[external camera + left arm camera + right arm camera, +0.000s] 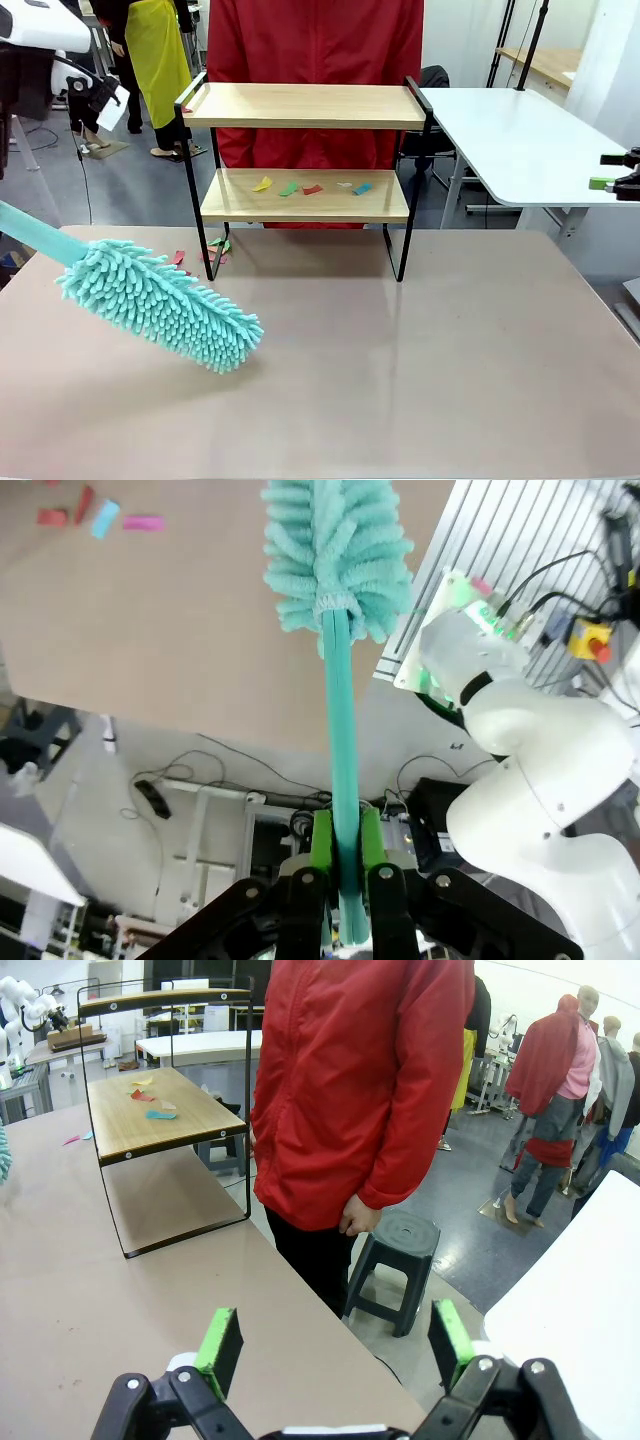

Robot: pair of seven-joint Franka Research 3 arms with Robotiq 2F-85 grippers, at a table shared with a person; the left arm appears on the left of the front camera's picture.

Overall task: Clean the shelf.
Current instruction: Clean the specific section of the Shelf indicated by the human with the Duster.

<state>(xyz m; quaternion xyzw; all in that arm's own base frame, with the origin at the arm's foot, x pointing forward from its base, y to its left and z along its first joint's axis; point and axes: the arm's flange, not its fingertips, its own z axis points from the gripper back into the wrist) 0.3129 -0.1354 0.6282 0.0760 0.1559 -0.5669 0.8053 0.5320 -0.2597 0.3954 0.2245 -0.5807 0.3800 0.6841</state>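
Left hand (340,880) pinches the teal duster (160,300) by its handle, green pads tight on both sides. Fluffy head slants down over the near-left tabletop (430,360); can't tell if the tip touches. Right hand (335,1345) is spread wide, nothing between the pads, off the tabletop's right side. Farther out, the shelf (300,105) stands upright at the far middle of the tabletop. Coloured scraps (215,248) lie on the tabletop by its left leg, more paper bits (310,188) along the lower board. Person in red jacket (315,40) stands just behind it.
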